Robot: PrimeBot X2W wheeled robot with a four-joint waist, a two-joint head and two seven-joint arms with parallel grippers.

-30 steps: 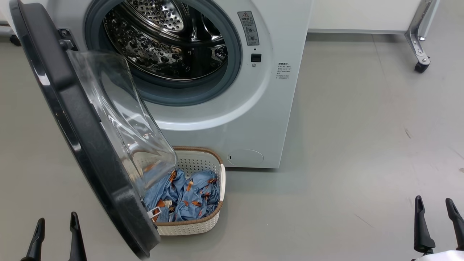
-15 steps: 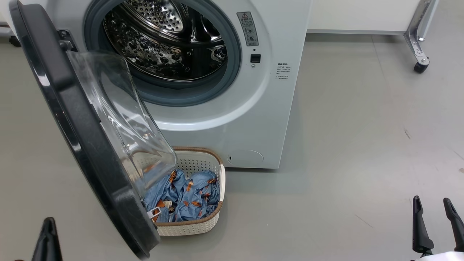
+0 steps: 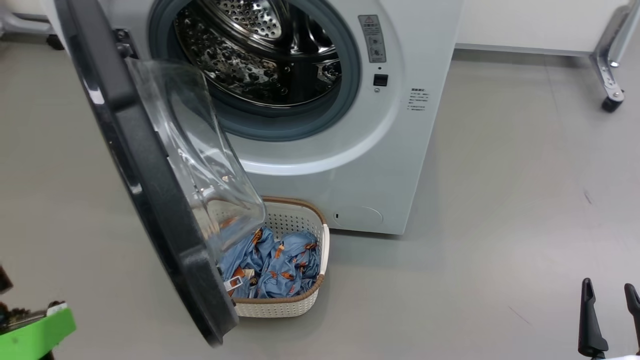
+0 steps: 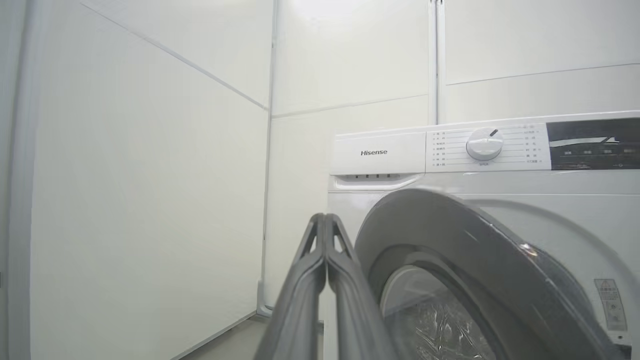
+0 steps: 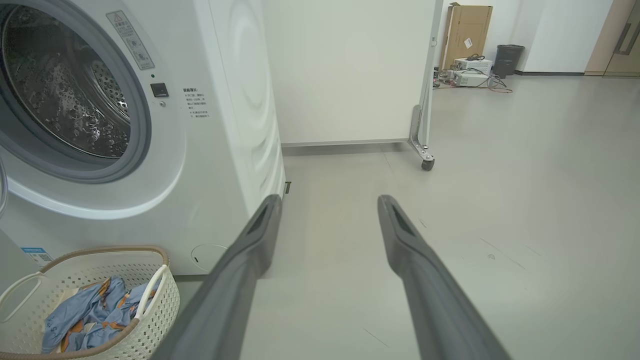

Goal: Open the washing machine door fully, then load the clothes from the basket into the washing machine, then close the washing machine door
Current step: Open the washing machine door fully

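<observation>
the washing machine (image 3: 380,165) stands with the washing machine door (image 3: 150,190) swung out to its left. its top panel (image 4: 380,152) reads "hisense" beside a white dial (image 4: 484,143). a warning sticker (image 3: 374,38) with a red triangle sits by the opening, its small print unreadable. the basket (image 3: 280,307) rests on the floor (image 3: 500,225) just before the machine, partly under the door's glass, holding the clothes (image 3: 285,260). the left gripper (image 4: 325,216) has its 2 fingers pressed together tip to tip; the right gripper (image 5: 329,200) has its fingers spread apart.

Brand: "Hisense", on the washing machine (image 4: 575,210) top panel, nine o'clock of the dial (image 4: 484,144).
Warning label (image 3: 372,38): triangle sign, two o'clock of the drum (image 3: 260,55); print unreadable.
</observation>
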